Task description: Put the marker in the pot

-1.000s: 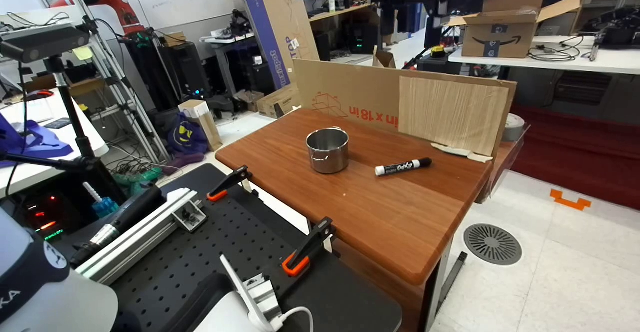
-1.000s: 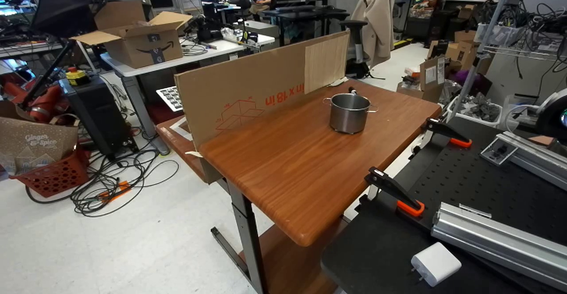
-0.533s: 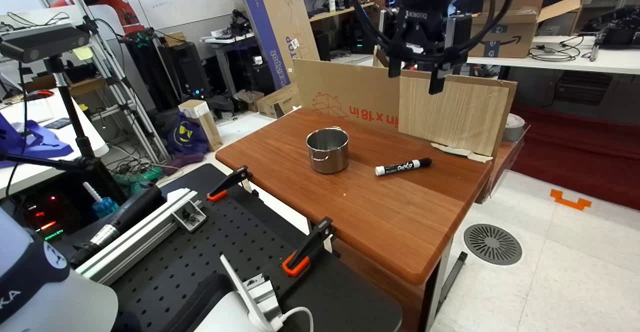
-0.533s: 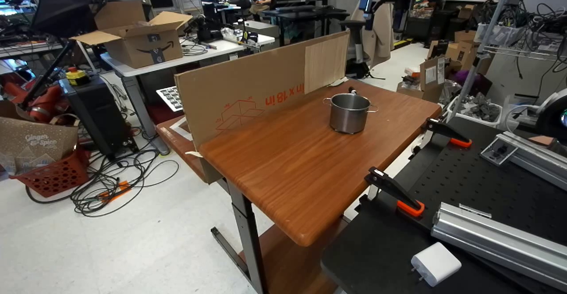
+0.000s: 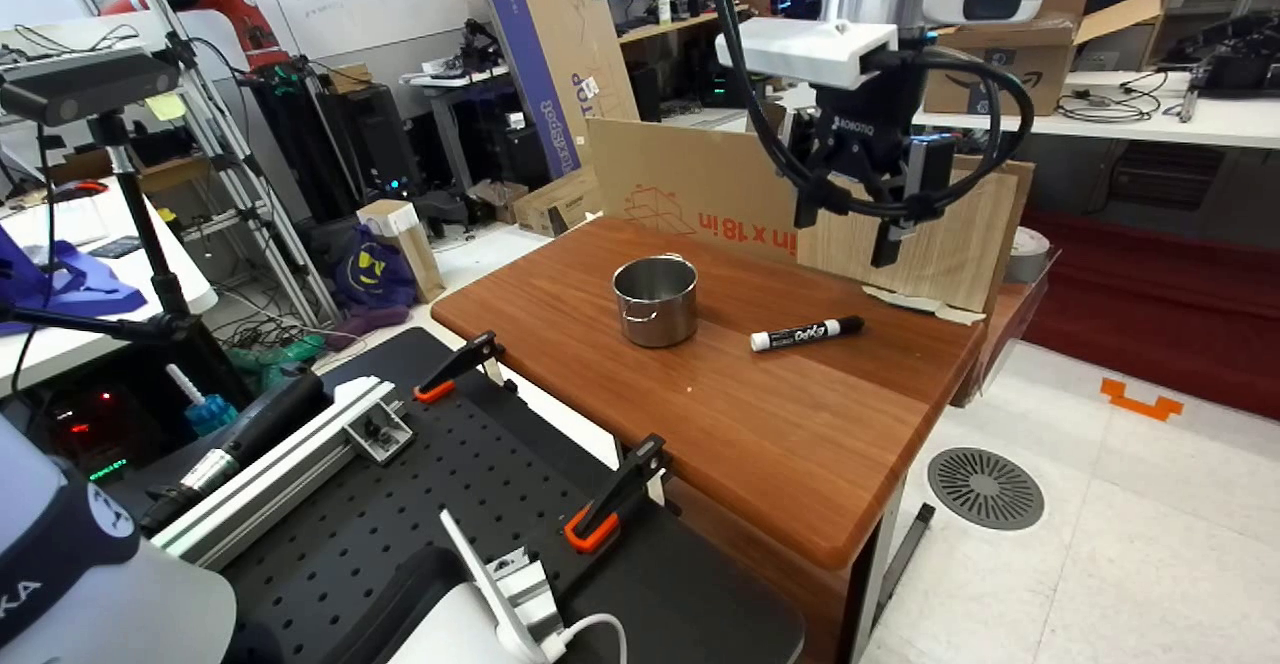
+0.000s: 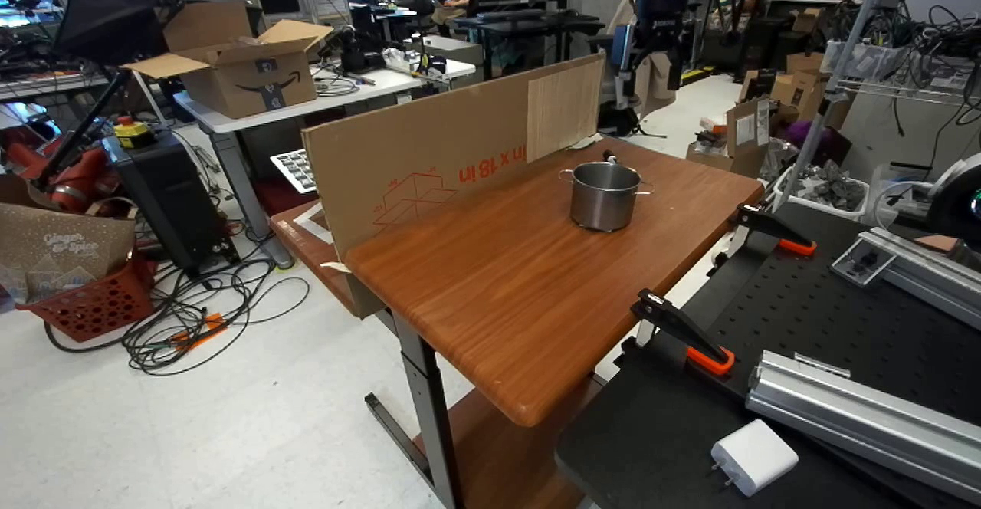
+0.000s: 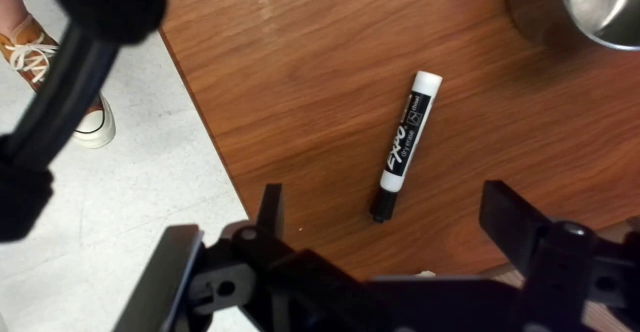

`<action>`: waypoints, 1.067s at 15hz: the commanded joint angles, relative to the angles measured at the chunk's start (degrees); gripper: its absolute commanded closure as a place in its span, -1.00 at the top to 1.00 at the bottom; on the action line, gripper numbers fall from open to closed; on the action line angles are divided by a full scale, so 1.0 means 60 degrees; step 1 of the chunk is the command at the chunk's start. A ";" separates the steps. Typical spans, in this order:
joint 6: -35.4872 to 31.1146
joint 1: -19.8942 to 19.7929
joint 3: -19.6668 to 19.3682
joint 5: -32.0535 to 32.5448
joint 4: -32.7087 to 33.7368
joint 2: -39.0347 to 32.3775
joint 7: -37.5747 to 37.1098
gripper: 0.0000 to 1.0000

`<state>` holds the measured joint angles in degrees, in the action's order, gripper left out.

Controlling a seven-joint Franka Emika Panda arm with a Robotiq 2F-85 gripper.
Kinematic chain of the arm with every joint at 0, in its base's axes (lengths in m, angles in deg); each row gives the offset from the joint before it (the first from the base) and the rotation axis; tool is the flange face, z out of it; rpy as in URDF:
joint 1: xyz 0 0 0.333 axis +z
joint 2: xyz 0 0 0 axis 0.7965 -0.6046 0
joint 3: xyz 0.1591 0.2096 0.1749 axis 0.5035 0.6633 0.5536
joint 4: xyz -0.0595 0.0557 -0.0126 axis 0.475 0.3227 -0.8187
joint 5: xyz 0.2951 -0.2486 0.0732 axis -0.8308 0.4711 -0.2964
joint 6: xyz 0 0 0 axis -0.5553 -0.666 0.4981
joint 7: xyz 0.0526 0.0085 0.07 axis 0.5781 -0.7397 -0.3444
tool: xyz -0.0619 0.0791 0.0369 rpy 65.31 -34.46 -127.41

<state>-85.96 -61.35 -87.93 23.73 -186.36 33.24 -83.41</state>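
Observation:
The marker, white with a black label and a black cap, lies on the wooden table. In the wrist view the marker lies with its cap toward the jaws. In an exterior view only the cap end of the marker shows behind the pot. The silvery metal pot with wire handles stands upright beside the marker; it also shows in an exterior view and at the top right of the wrist view. My gripper hangs above the table's far side, beyond the marker. Its jaws are wide apart with nothing between them.
A cardboard panel stands upright along the table's back edge, close behind the gripper. The wooden table is beside a black perforated board. Clamps with orange pads sit along the joining edge.
My gripper has come down from the top of both exterior views toward the table, on the marker's side. The marker and the pot have not moved.

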 commanded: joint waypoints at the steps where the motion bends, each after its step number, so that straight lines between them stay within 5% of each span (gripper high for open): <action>1: 0.0223 -0.0085 0.0063 0.0121 0.0831 -0.0797 -0.0190 1.00; 16: 0.0435 0.0051 0.0158 0.0076 0.2914 -0.3397 -0.1128 1.00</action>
<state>-85.77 -61.06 -87.15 23.68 -172.45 15.08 -88.72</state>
